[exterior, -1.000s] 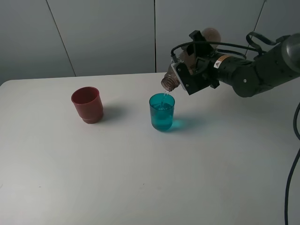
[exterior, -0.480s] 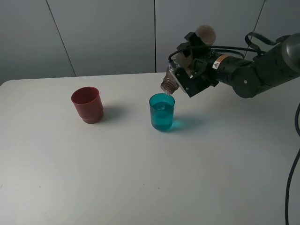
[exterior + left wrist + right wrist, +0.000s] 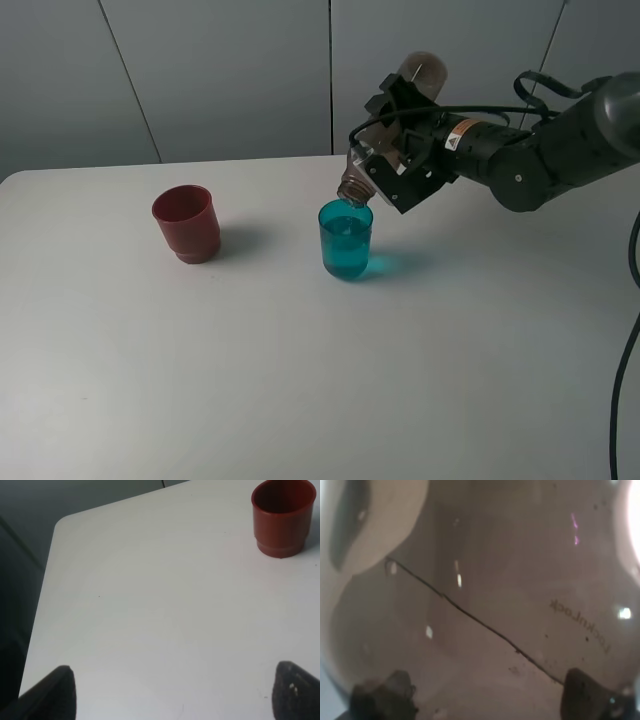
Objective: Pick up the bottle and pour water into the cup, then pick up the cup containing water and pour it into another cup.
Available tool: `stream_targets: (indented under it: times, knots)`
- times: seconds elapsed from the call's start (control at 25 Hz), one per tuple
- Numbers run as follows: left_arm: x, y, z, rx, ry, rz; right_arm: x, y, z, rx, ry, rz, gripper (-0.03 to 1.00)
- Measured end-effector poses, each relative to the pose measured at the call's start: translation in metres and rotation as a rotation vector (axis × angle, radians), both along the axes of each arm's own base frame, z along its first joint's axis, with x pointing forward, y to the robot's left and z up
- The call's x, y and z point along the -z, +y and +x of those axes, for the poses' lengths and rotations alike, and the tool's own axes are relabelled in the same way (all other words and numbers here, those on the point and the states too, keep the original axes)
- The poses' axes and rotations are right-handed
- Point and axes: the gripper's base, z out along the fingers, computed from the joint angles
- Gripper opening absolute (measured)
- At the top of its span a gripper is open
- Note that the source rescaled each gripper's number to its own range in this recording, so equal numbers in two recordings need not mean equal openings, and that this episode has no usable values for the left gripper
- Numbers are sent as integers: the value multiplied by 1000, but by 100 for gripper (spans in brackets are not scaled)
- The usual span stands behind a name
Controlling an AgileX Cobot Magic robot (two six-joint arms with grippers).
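Observation:
My right gripper point(image 3: 400, 150) is shut on the smoky grey-brown bottle point(image 3: 384, 138) and holds it tipped steeply, neck down, its mouth just above the rim of the teal translucent cup point(image 3: 346, 239). The teal cup stands upright at the table's middle and holds water. The bottle's wall point(image 3: 490, 595) fills the right wrist view, with two dark fingertips point(image 3: 382, 695) at its edge. The dark red cup point(image 3: 186, 223) stands upright to the left, apart from the teal cup; it also shows in the left wrist view point(image 3: 283, 517). My left gripper point(image 3: 170, 690) is open over bare table, out of the high view.
The white table point(image 3: 300, 370) has a rounded corner and edge near my left gripper point(image 3: 55, 525). A grey panelled wall stands behind the table. A black cable point(image 3: 625, 350) hangs at the right side.
The bottle has tipped steeper, its base rising and its mouth moving a little left and closer over the teal cup. The cups have not moved.

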Motion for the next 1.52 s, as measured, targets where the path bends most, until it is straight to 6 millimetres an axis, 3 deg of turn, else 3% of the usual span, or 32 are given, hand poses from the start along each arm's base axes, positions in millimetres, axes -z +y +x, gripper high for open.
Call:
stream_targets:
  times: [0.48,0.8,1.2,1.52]
  knots:
    - [0,0,0,0,0,0,0,0,0,6,9,17,2]
    - [0,0,0,0,0,0,4,-1,-1,82,150,208,2]
    - [0,0,0,0,0,0,7,-3,-1,285,446,714,2]
    - [0,0,0,0,0,0,7,-33,9,516,648,1224,2]
